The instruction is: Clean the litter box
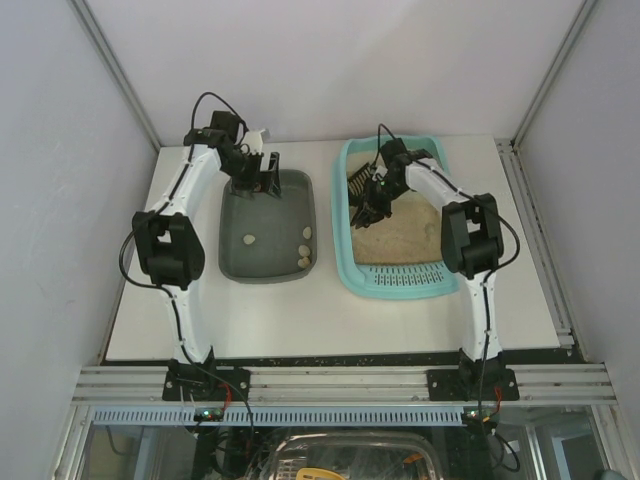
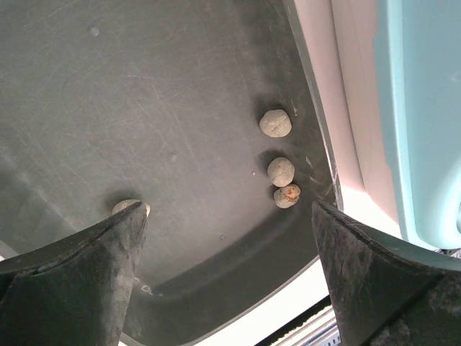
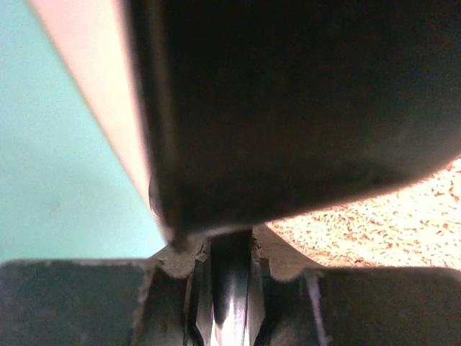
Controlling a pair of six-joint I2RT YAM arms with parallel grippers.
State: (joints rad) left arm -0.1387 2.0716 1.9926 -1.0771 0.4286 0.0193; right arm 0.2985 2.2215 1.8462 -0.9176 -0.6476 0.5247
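- Location of the work: the litter box (image 1: 343,240) stands on the right half of the table (image 1: 300,320), long side running from the near edge to the far edge, with its slotted section at the near end. Beige litter (image 1: 400,240) covers the floor.
- Right gripper (image 1: 372,205): down inside the far-left corner of the litter box, clamped tight on the handle of a dark slotted scoop (image 1: 358,183). In the right wrist view the handle sits between the closed fingers, the scoop blade (image 3: 302,108) fills the upper frame, and the litter (image 3: 389,223) shows beyond it.
- Right arm pose: upper link reaches forward along the right rim, then the forearm folds back leftward and down across the box.
- Step in hand, as judged: sifting the litter for waste.
  - Keep the blade low and nearly level so that litter drains through the slots.
  - Work away from the turquoise wall (image 3: 57,180); the blade appears close to it and could jam or push the box.
  - Lift slowly so that no litter spills on the table.
- Left gripper (image 1: 262,178): jaws fully apart, holding nothing, above the far end of the grey tray (image 1: 232,250).
- Left arm pose: elbow raised at the left edge of the table, forearm angled to the right, wrist pointing down.
- Grey tray contents: several clumps (image 2: 275,122), three near the right wall and one apart, toward the middle.
- The left arm should stay clear of the path between box and tray.
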